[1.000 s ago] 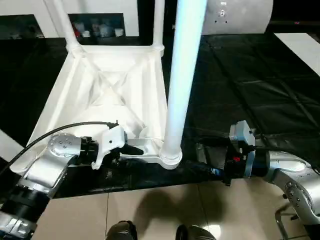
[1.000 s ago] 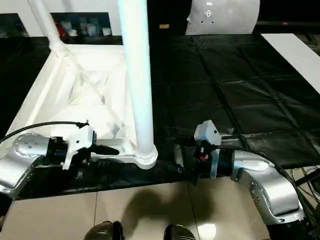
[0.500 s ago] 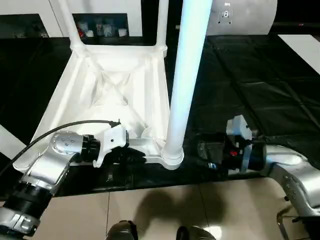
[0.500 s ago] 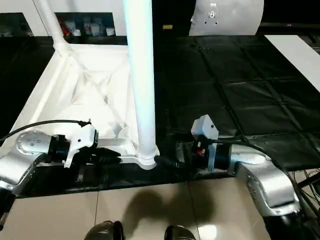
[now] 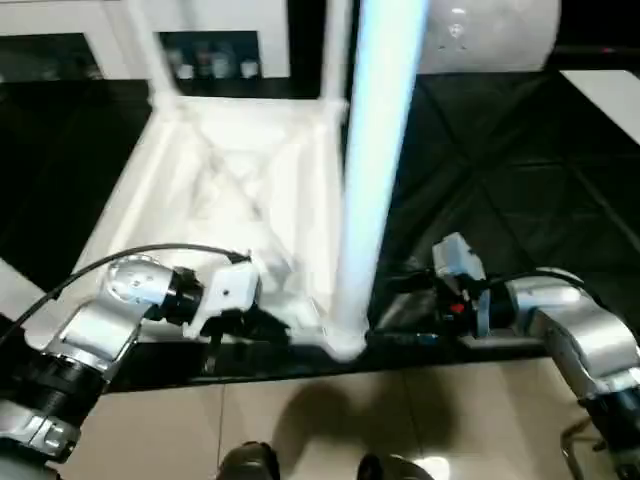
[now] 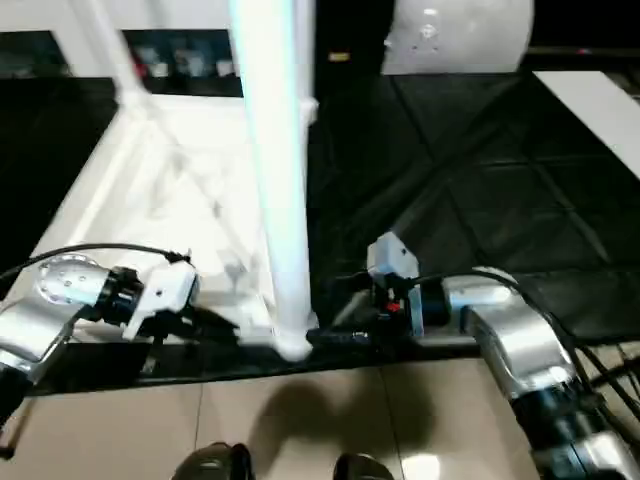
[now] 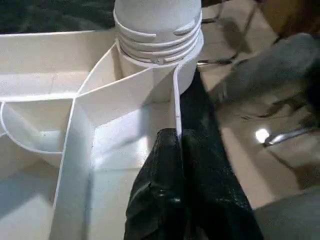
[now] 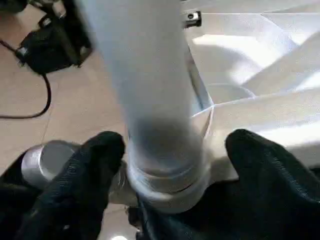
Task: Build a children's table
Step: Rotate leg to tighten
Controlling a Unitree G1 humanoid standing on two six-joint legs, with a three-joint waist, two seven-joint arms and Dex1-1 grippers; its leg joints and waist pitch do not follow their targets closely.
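floor: beige glossy tiles (image 5: 300, 420) with a bright light glare | furniture: large work table under a creased black cover (image 5: 520, 190) | back: white wall (image 5: 60, 15), dark shelf opening with small items (image 5: 210, 55)

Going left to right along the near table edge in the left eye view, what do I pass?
Left gripper, shut on the tabletop's near rim → upright white leg in its corner socket → right gripper, fingers either side of the leg's base.
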